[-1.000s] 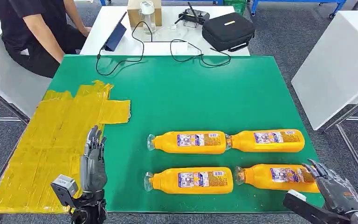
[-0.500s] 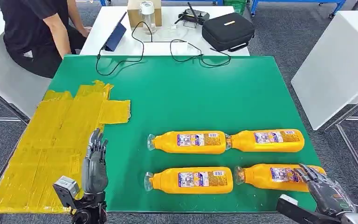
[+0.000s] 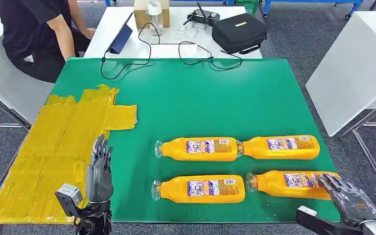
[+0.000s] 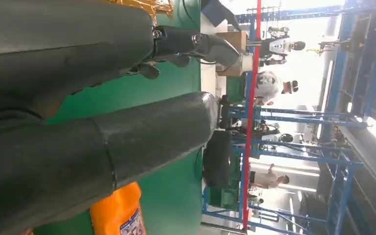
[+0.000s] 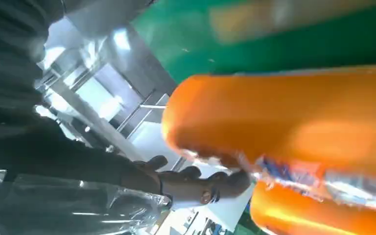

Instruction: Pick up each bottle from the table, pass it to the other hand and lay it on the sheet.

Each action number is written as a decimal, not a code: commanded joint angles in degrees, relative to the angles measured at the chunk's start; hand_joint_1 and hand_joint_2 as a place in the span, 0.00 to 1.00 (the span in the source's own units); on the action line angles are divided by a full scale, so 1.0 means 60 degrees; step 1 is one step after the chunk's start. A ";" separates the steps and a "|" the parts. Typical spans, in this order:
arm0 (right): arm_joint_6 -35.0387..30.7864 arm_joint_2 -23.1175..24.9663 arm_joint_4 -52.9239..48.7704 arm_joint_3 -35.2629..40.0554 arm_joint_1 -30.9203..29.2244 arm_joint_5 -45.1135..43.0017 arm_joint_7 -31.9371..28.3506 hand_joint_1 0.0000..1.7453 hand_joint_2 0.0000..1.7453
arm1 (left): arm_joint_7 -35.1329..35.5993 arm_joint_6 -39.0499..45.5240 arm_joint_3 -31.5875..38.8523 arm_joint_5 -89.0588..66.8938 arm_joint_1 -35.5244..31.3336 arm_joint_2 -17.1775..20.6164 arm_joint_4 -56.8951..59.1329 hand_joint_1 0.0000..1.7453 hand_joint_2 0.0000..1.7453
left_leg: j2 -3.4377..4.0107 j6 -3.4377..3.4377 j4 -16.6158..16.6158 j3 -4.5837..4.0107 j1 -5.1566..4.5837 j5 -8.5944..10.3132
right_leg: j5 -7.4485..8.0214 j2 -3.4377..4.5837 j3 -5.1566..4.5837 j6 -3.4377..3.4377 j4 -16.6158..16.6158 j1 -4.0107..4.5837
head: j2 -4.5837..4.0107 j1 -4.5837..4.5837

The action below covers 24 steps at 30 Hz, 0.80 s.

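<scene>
- Reached with the right hand (image 3: 348,197) for the base end of the near right bottle (image 3: 289,184), the one of 4 bottles lying closest to the green table's (image 3: 200,98) near right corner.
- Fingers (image 5: 196,182) lay spread at the bottle's (image 5: 293,122) base, touching or nearly touching (contact too blurred to call), with nothing clamped yet.
- Judged as the opening step: first pickup in hand, no bottle lifted, none on the yellow sheet (image 3: 54,147).
- Next move probably called for closing round the bottle's body, lifting clear of the table, then carrying toward the middle for the pass.
- Left hand (image 3: 98,169) hovered, fingers straight and apart, empty, over the sheet's right edge, left of the near left bottle (image 3: 199,189).
- Other bottles lay on their sides, caps pointing toward the sheet: far left bottle (image 3: 198,149) and far right bottle (image 3: 281,147) end to end, just beyond the near pair.
- Little margin on the right: the target bottle's base sat close to the table's right edge, so a nudge outward risked rolling it off.
- Open green surface stretched between the bottles and the sheet, and beyond the bottles up to the black cable (image 3: 142,56), giving free room for the handover.
</scene>
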 commanded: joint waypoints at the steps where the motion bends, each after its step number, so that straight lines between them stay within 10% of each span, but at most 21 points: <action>1: -0.0521 0.0885 0.3226 0.1588 -0.1994 0.0676 0.0004 0.00 1.00 | -0.0107 0.0114 0.0004 0.0005 -0.0025 0.0077 0.0585 0.00 0.00 | 0.0040 0.0007 -0.0030 0.0055 0.0014 0.0002 | 0.0022 0.0022 0.0048 -0.0017 -0.0047 0.0020 | 0.0000 0.0000; 20: -0.0377 0.1295 0.4115 0.2055 -0.2740 0.1218 -0.0254 0.00 1.00 | -0.0080 0.0201 -0.0206 0.0213 -0.0285 0.0233 0.0735 0.00 0.00 | 0.0022 0.0024 -0.0019 0.0058 0.0008 0.0016 | 0.0016 -0.0001 0.0053 -0.0013 -0.0029 0.0016 | 0.0000 0.0004; 21: -0.0145 0.1162 0.4154 0.2144 -0.2695 0.1186 -0.0236 0.00 1.00 | -0.0049 0.0220 -0.0217 0.0276 -0.0290 0.0253 0.0727 0.00 1.00 | 0.0026 0.0028 -0.0030 0.0064 0.0008 0.0022 | 0.0024 -0.0004 0.0061 -0.0019 -0.0042 0.0018 | 0.0000 0.0004; 23: -0.0116 0.1037 0.4170 0.2164 -0.2578 0.1206 -0.0238 0.00 1.00 | -0.0042 0.0223 -0.0220 0.0292 -0.0292 0.0264 0.0722 0.00 1.00 | 0.0034 0.0036 -0.0041 0.0071 0.0009 0.0030 | 0.0039 -0.0007 0.0069 -0.0025 -0.0059 0.0022 | 0.0000 0.0007; 24: 0.0048 0.0945 0.4137 0.2227 -0.2533 0.1149 -0.0268 0.84 1.00 | -0.0034 0.0226 -0.0236 0.0316 -0.0290 0.0273 0.0718 0.00 1.00 | 0.0034 0.0025 -0.0018 0.0062 0.0007 0.0017 | 0.0028 0.0003 0.0054 -0.0004 -0.0029 0.0014 | 0.0000 0.0004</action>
